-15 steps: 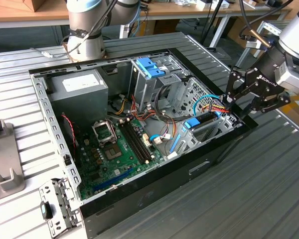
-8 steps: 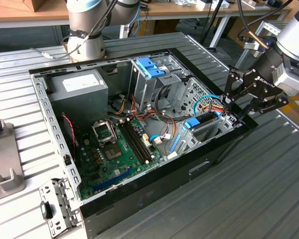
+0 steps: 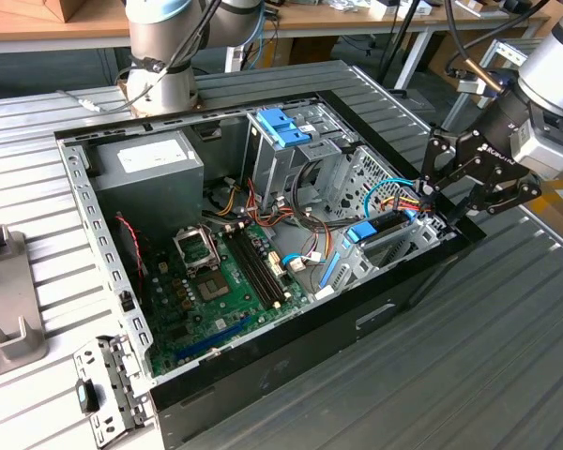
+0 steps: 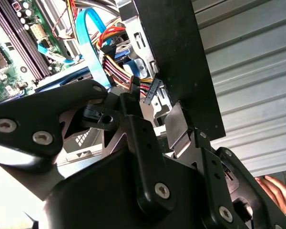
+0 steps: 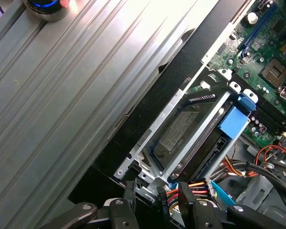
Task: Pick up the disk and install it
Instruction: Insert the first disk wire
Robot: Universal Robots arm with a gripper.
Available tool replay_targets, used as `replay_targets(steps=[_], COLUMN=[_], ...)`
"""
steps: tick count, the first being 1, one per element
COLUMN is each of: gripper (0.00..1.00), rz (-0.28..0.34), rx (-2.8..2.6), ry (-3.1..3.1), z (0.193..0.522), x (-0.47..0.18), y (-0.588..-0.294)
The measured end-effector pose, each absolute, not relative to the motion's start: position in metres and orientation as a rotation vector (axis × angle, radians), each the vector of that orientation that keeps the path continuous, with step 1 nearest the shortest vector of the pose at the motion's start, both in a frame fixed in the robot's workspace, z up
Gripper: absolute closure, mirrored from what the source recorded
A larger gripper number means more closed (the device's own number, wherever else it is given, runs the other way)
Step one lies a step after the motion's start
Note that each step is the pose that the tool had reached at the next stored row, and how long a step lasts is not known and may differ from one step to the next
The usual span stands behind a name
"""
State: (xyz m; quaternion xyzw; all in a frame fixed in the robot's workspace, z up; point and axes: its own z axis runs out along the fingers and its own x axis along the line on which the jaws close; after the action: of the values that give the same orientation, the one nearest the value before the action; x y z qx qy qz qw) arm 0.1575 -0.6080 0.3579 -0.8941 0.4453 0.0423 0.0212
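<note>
The arm was seen reaching in from the exterior view's right, its grey wrist angled downward. The black gripper was held low, its linkage fingers spread apart and pointed toward the exterior view's left. In the second wrist view, the fingers were shown parted, with nothing clasped between them. In the first wrist view, two fingertips were seen separated.

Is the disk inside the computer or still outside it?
Inside. The disk lies in a metal bay at the case's edge, its blue tab toward the motherboard. The tool is at its cabled end.
</note>
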Motion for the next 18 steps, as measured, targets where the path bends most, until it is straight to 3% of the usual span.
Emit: replay_targets(steps=[2,7,18], gripper=[0.53,0.82,0.82], rz=[0.131,0.131,0.131], rx=[-2.772,-2.772,-2.771], ry=[1.380,1.381,1.380], z=[0.3578,0.3580,0.3593], x=[0.1575,0.1574,0.1575], y=[-0.6080,-0.6080,-0.6081])
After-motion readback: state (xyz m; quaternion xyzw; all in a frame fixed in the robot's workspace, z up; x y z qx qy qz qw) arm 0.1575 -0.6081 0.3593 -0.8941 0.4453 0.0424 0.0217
